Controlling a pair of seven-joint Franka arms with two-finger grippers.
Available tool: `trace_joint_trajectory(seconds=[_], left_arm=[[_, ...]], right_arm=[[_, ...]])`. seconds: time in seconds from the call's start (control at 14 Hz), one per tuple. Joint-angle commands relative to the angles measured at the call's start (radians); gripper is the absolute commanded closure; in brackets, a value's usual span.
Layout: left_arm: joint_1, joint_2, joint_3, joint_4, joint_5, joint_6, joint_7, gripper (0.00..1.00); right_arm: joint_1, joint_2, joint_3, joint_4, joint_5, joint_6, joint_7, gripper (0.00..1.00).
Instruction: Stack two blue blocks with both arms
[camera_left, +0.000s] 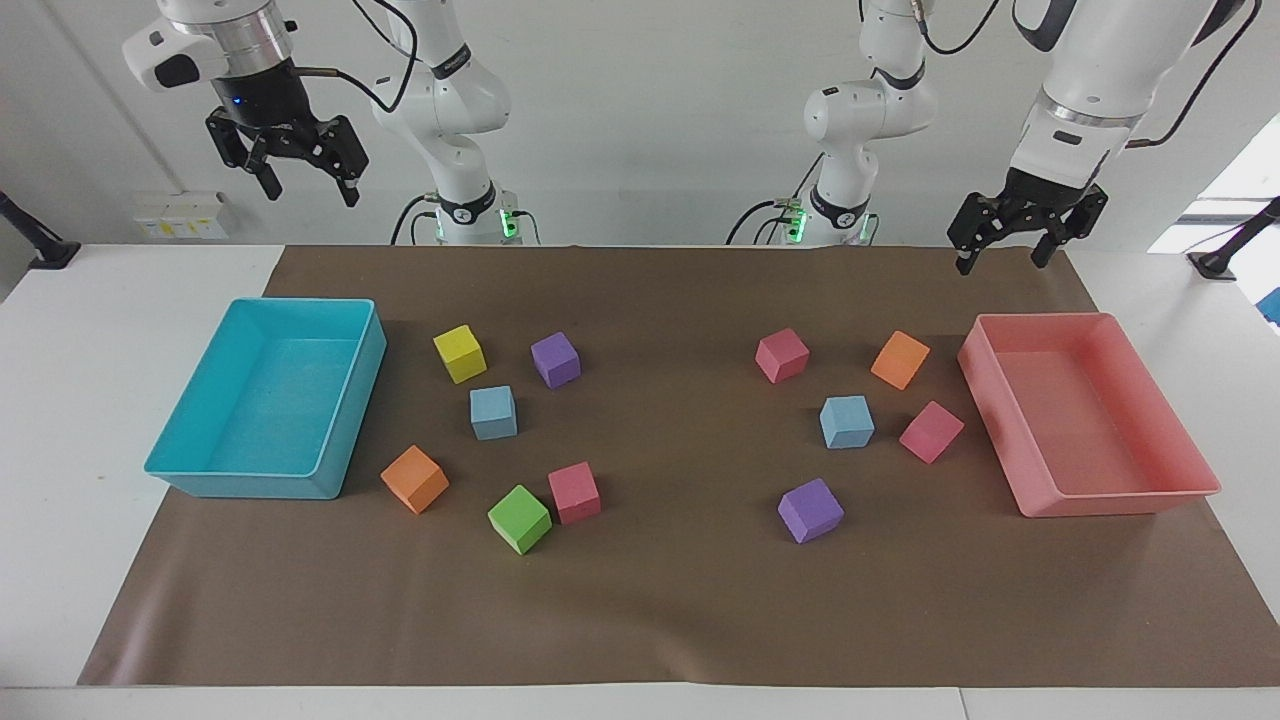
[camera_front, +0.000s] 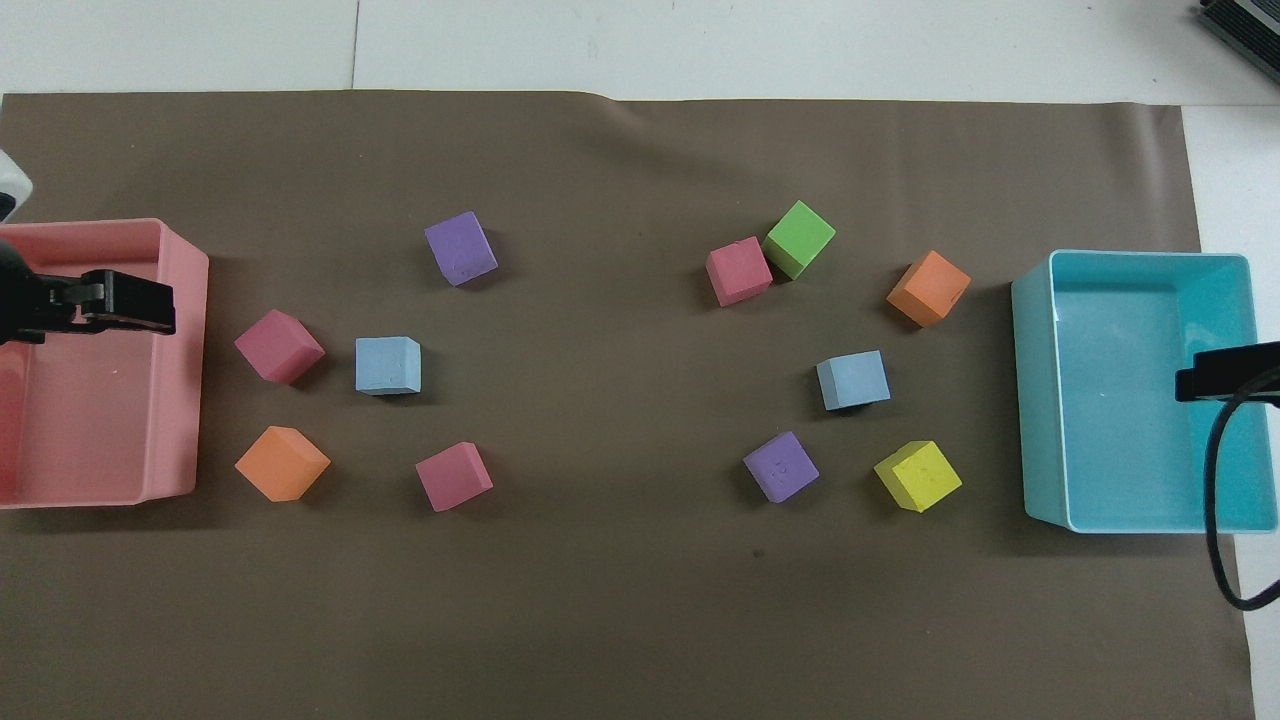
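- Two blue blocks lie well apart on the brown mat, one in each arm's half of the worktop, so each arm has its own block close by.
- One blue block (camera_left: 847, 421) sits toward the left arm's end, between a pink cube (camera_left: 931, 431) and the mat's middle, near the pink tray (camera_left: 1030, 495).
- Left claw (camera_left: 1005, 253) hangs released, jaws spread and holding nothing, high over the pink tray's end of the worktop; its block lies about as far from the robots but toward the worktop's middle.
- Second blue block (camera_left: 493, 413) sits toward the right arm's end, among a yellow cube (camera_left: 460, 353), a purple cube (camera_left: 555, 359) and the turquoise tray (camera_left: 250, 482).
- Right claw (camera_left: 307, 186) hangs high, released and empty, above the turquoise tray's end of the worktop; its block also lies about as far from the robots but toward the middle.
- Neither block has a long axis; both are cubes turned nearly square to the worktop's edges, which should suit a straight top-down grasp.
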Motion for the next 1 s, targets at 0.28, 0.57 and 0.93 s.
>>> trace_joint_trajectory(seconds=[0.28, 0.57, 0.93], left_arm=[[0.016, -0.008, -0.005, 0.002, -0.016, -0.017, 0.01, 0.0], [0.014, -0.008, -0.005, 0.002, -0.016, -0.017, 0.01, 0.0], [0.016, -0.008, -0.005, 0.002, -0.016, -0.017, 0.01, 0.0]], right_arm=[[-0.006, -0.028, -0.001, -0.03, 0.007, 0.0, -0.018, 0.0], [-0.012, -0.025, -0.001, -0.024, 0.007, 0.0, -0.018, 0.0], [-0.003, -0.037, 0.008, -0.029, 0.009, -0.007, -0.027, 0.0]])
